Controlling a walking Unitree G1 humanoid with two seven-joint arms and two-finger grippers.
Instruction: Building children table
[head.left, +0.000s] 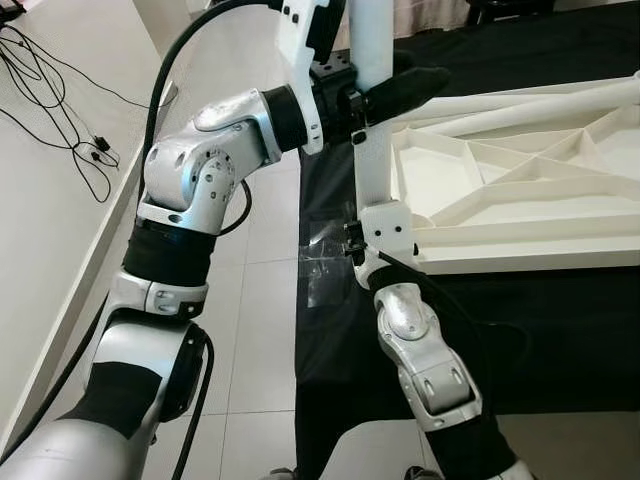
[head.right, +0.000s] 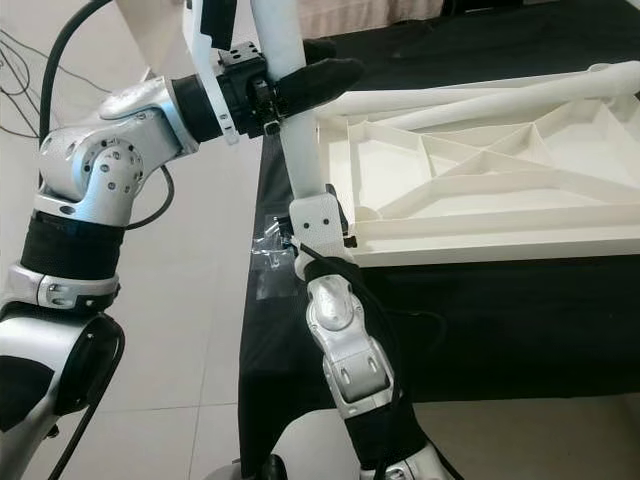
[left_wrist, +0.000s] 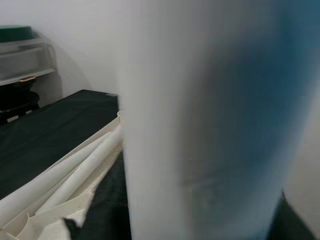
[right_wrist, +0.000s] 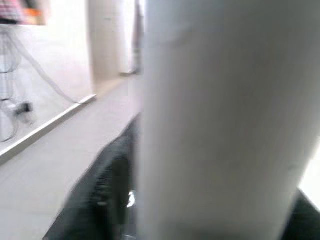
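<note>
The white table leg (head.left: 372, 120) stands nearly upright at the corner of the overturned white table top (head.left: 520, 190), which lies with its ribbed underside up on a black cloth (head.right: 520, 310). I judge it is held so because its lower end must go into the corner of the top, and the leg must stay straight for that.

The left gripper (head.left: 385, 95) holds the leg high up; its black fingers (head.left: 410, 85) are closed around the leg from the robot's left side and reach toward the table top. This high hold probably keeps the leg from tilting.

The right gripper (head.left: 358, 245) is below the left one, close against the lower part of the leg, just beside the corner of the top. Whether its fingers are closed on the leg or only near it, I cannot tell. In both wrist views the leg is very near the camera and blurred.

Beyond the left gripper, two more white legs (head.left: 540, 100) lie across the table top, I think waiting for their turn. Just below the right gripper a small clear plastic bag (head.right: 272, 262) lies on the cloth.
</note>
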